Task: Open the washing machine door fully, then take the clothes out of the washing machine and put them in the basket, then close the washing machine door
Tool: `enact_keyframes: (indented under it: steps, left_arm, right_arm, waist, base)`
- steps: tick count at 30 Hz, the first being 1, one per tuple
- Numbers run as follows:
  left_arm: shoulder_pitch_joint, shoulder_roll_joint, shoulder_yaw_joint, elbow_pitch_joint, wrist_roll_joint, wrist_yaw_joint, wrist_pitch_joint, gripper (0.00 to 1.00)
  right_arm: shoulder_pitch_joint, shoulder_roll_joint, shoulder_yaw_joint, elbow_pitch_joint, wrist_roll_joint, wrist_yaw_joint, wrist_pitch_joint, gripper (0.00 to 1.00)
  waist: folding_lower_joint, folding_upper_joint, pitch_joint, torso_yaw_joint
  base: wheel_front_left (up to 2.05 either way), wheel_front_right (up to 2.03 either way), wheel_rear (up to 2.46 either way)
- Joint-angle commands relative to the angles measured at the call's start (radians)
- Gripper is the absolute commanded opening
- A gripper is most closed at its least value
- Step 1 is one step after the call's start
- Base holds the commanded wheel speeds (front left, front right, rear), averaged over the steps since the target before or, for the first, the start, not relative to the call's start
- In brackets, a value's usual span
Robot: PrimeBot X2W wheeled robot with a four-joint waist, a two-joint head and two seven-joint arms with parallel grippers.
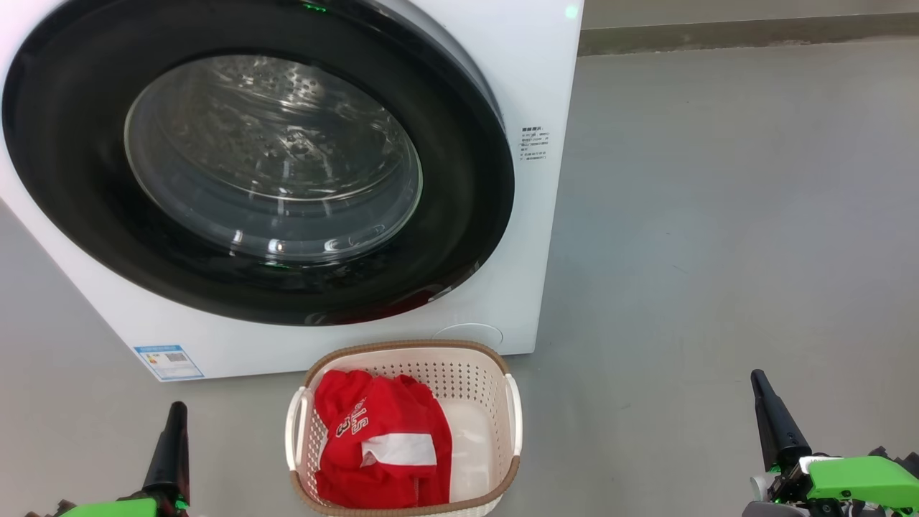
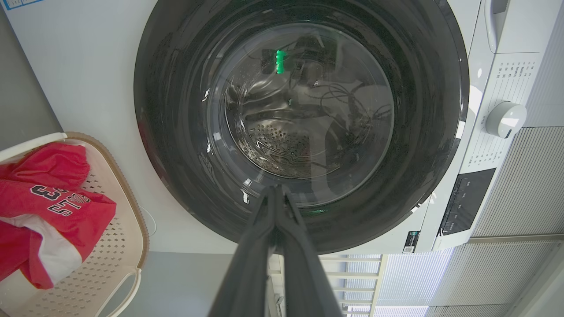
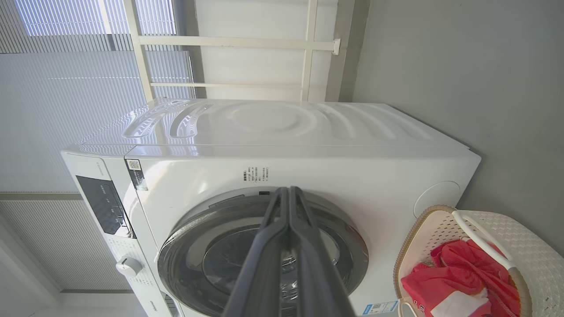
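Here the clothes (image 1: 380,431) lie in the basket (image 1: 402,347), six o'clock from the closed washing machine door (image 1: 72,179). The left gripper (image 1: 175,413) and right gripper (image 1: 761,384) hold their fingers together.

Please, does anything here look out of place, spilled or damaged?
Nothing stands out. The door looks shut on the washer, and the red clothes lie inside the upright basket, none on the floor.

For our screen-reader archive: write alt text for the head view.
A white washing machine with its round black-rimmed door closed stands on a grey floor; before it, a cream basket holds red clothes. The left gripper and right gripper, both shut, point up from the lower corners.
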Motion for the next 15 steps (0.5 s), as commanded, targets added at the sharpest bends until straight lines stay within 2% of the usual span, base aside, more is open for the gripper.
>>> enact_keyframes:
  steps: [1,15]
  left_arm:
    - [-0.038,0.021,0.036,-0.019,-0.002,-0.003,0.008,0.0]
    - [-0.038,0.019,0.038,-0.019,0.0,-0.003,0.01,0.0]
  right_arm:
    - [-0.04,-0.001,0.022,-0.029,0.005,-0.001,0.005,0.0]
    - [-0.04,0.0,0.021,-0.029,0.004,-0.001,0.006,0.0]
  waist:
    - [-0.0001,0.0,0.0,0.0]
    - [-0.0001,0.0,0.0,0.0]
  base:
    - [0.0,0.0,0.0]
    - [0.0,0.0,0.0]
